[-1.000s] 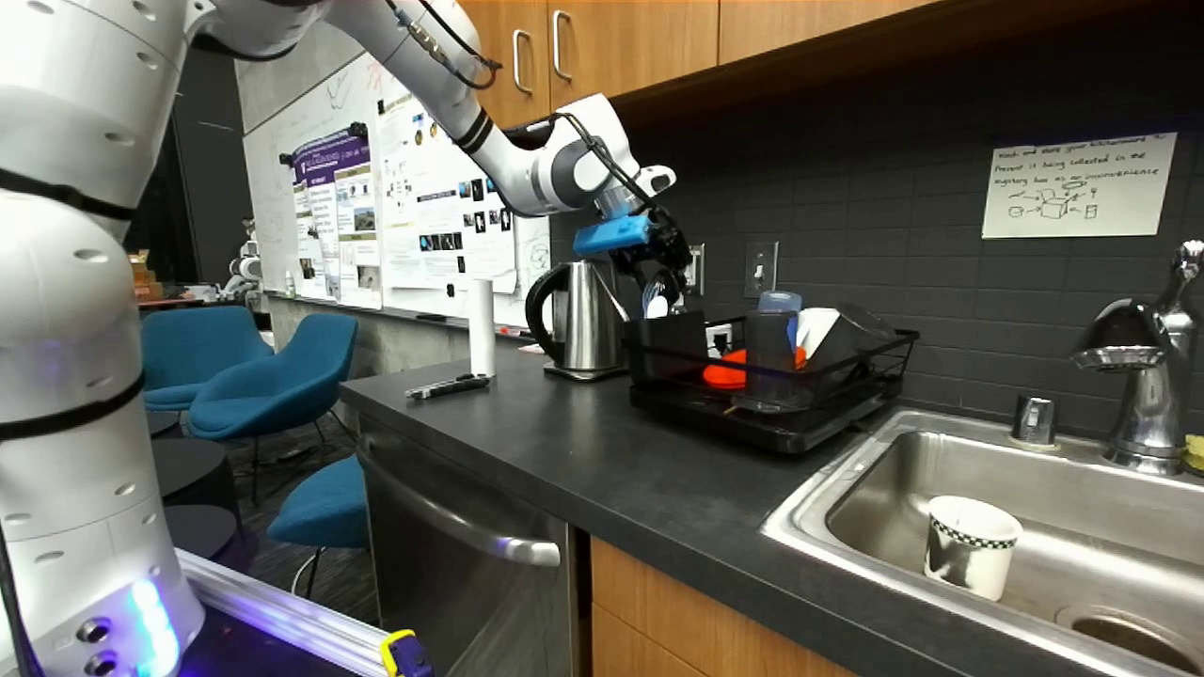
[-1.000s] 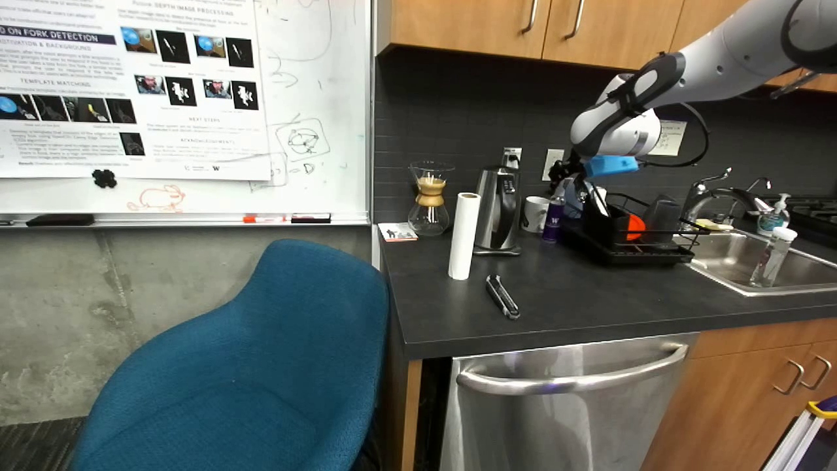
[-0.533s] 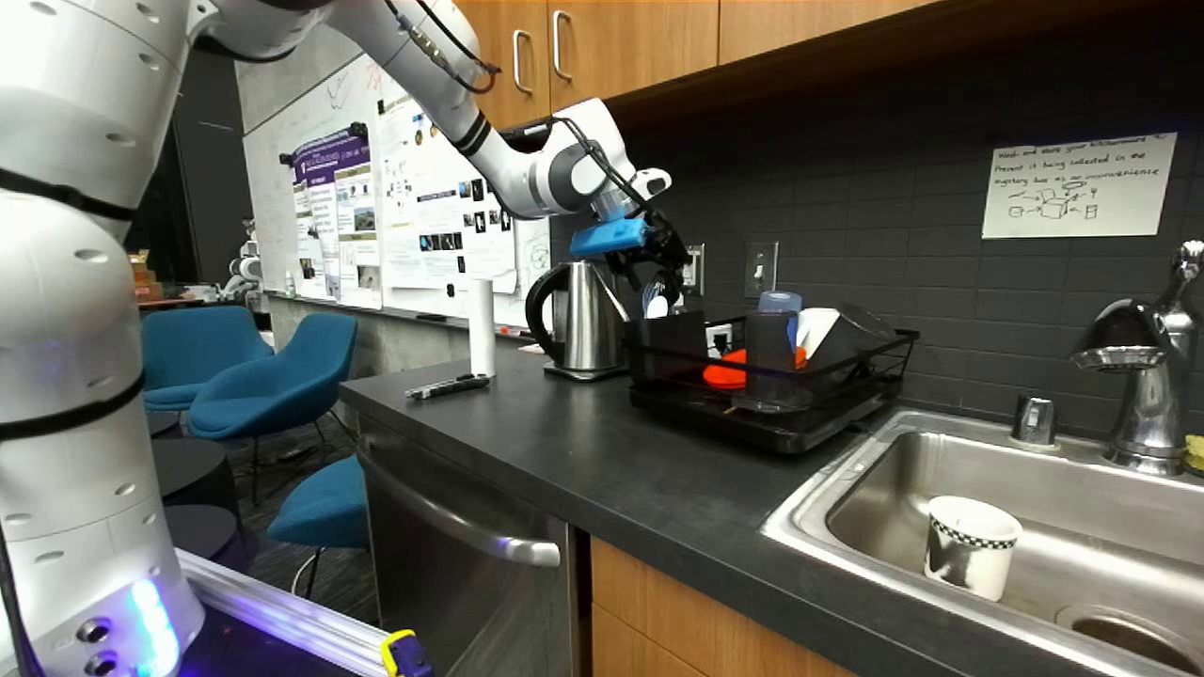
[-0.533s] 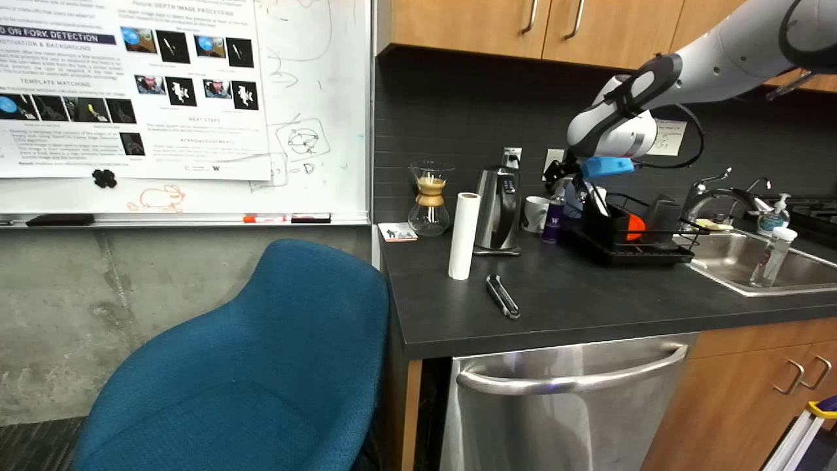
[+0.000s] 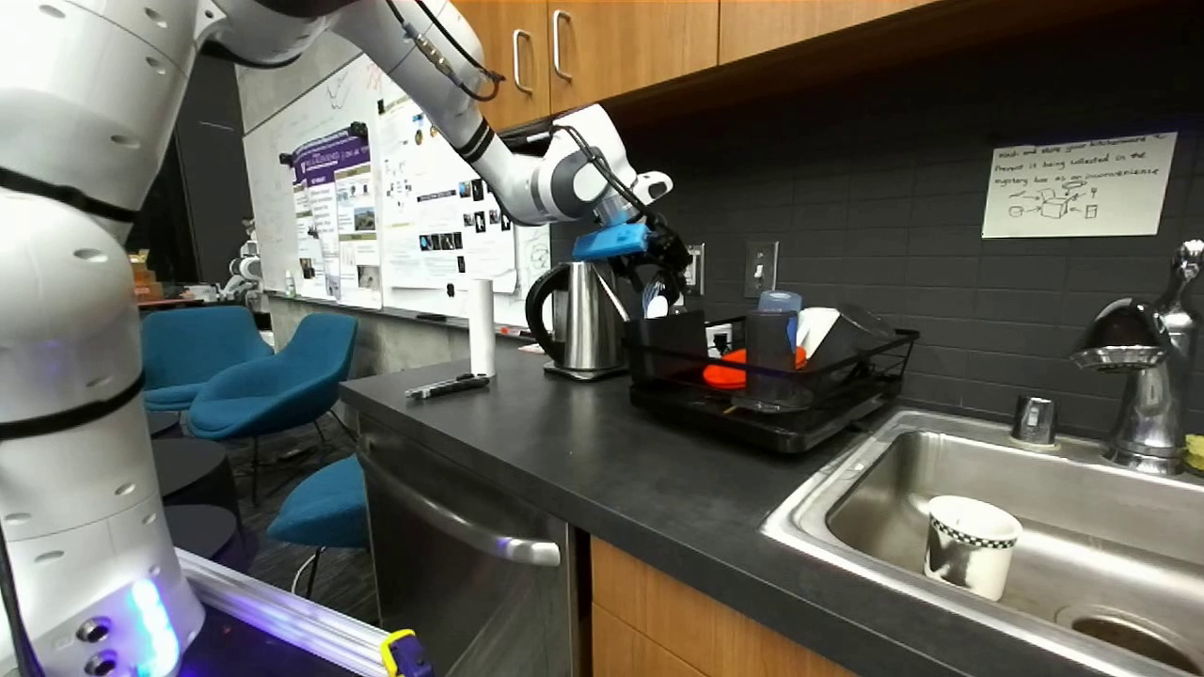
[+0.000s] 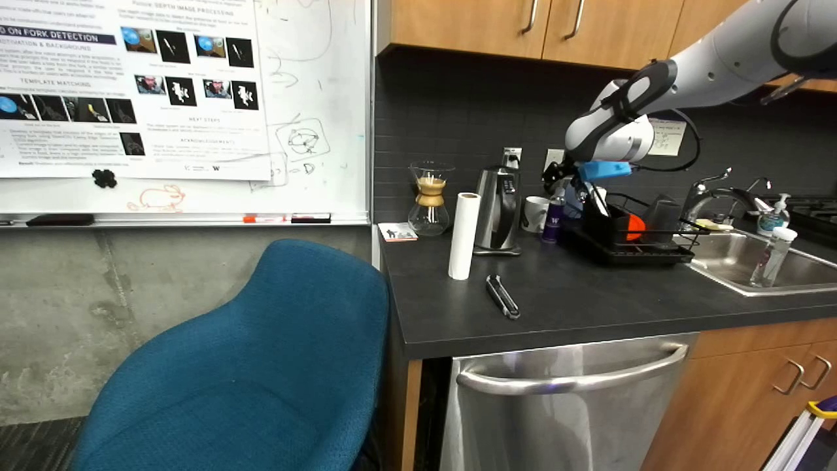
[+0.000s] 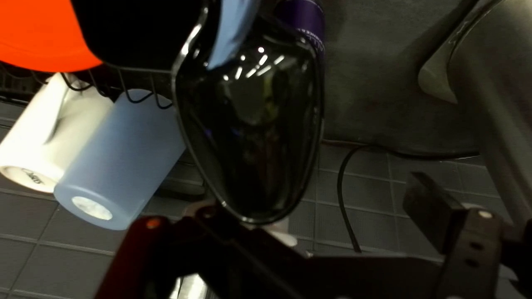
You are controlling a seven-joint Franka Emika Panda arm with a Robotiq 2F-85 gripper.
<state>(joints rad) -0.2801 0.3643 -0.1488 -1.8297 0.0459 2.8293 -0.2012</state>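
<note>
My gripper (image 7: 320, 205) stands open in the wrist view, its fingers wide apart. A dark, glossy spoon-like head (image 7: 249, 124) with a bright rim fills the middle of that view. It overlaps the left finger, so I cannot tell whether they touch. The right finger (image 7: 434, 211) is apart from it. In both exterior views the gripper (image 5: 663, 268) hangs above the black utensil holder (image 5: 668, 334) at the end of the dish rack (image 6: 644, 255). Pale utensils (image 5: 656, 301) stick up from the holder just below the fingers. Nothing is seen gripped.
Beside the rack stand a steel kettle (image 5: 588, 324), a purple bottle (image 6: 552, 219) and a white mug (image 6: 535, 214). The rack holds a blue cup (image 7: 124, 153), a white cup (image 7: 62, 124) and an orange item (image 7: 37, 33). A wall cabinet (image 5: 630, 47) hangs overhead.
The wrist and gripper have barely moved over the last second. The rack, kettle and utensils look unmoved.
</note>
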